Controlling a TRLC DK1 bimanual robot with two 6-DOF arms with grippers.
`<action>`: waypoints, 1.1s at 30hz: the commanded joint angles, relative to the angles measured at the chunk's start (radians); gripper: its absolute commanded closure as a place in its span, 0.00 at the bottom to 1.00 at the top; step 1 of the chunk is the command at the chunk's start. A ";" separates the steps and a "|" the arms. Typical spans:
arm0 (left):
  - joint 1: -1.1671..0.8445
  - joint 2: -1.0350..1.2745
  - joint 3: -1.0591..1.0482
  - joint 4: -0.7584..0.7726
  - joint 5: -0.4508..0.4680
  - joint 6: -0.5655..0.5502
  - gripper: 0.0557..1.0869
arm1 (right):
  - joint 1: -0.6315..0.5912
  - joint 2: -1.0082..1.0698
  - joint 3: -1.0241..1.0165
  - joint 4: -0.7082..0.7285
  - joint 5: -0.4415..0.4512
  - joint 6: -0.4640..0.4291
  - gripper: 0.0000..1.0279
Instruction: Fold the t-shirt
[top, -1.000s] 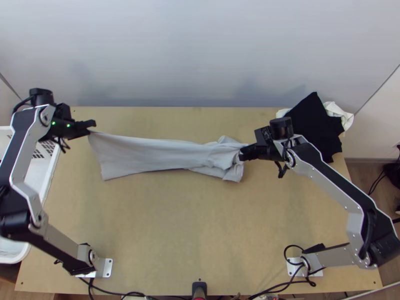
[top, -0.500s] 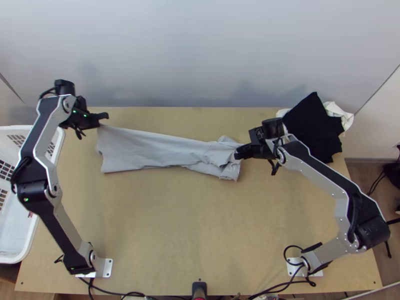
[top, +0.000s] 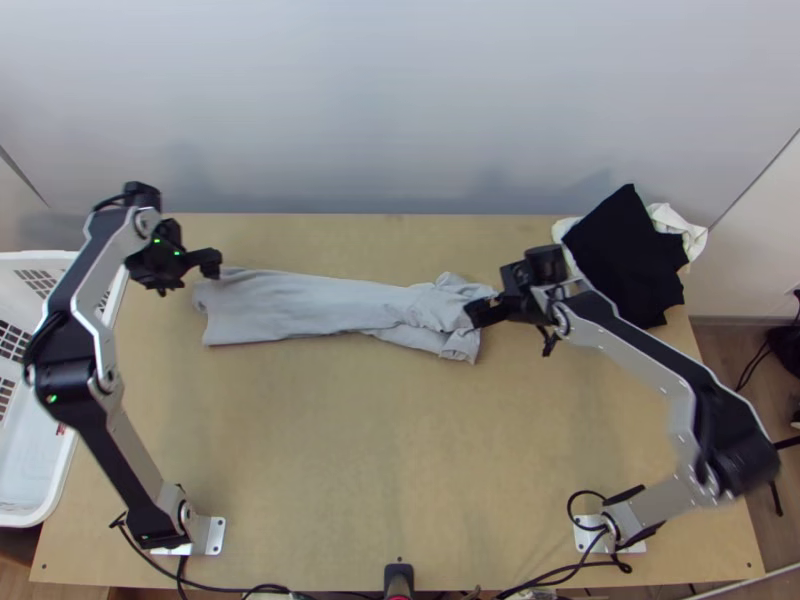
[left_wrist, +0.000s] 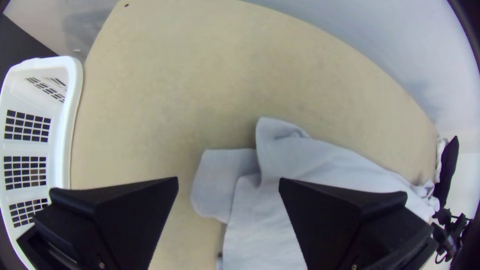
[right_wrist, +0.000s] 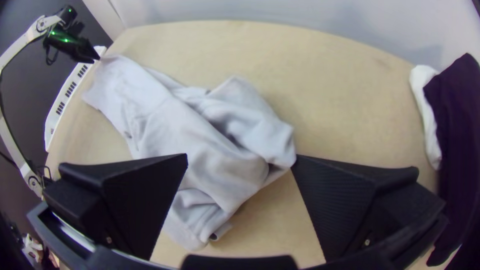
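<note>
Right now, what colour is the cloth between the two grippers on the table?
Plain light grey, clearest in the top view.

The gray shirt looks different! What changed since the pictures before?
The left gripper let go of the shirt, and the lifted end dropped onto the table. That end had moved toward the middle first. The right gripper opened too, by the bunched end. The black cloth and white basket stayed put.

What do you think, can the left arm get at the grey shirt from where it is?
Probably yes. The left gripper is open, right by one end of the grey shirt, and nothing seems to stand between them; the right gripper is at the other end.
</note>
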 joint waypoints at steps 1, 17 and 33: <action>0.076 -0.183 -0.130 -0.001 0.081 0.005 0.04 | -0.032 -0.195 -0.027 0.001 0.007 0.030 0.03; 0.209 -0.248 -0.484 0.155 0.447 0.008 0.05 | 0.005 -0.551 -0.059 -0.275 0.005 0.072 0.03; 0.134 -0.116 -0.426 0.315 0.467 -0.087 0.05 | 0.017 -0.593 -0.012 -0.386 0.005 0.095 0.03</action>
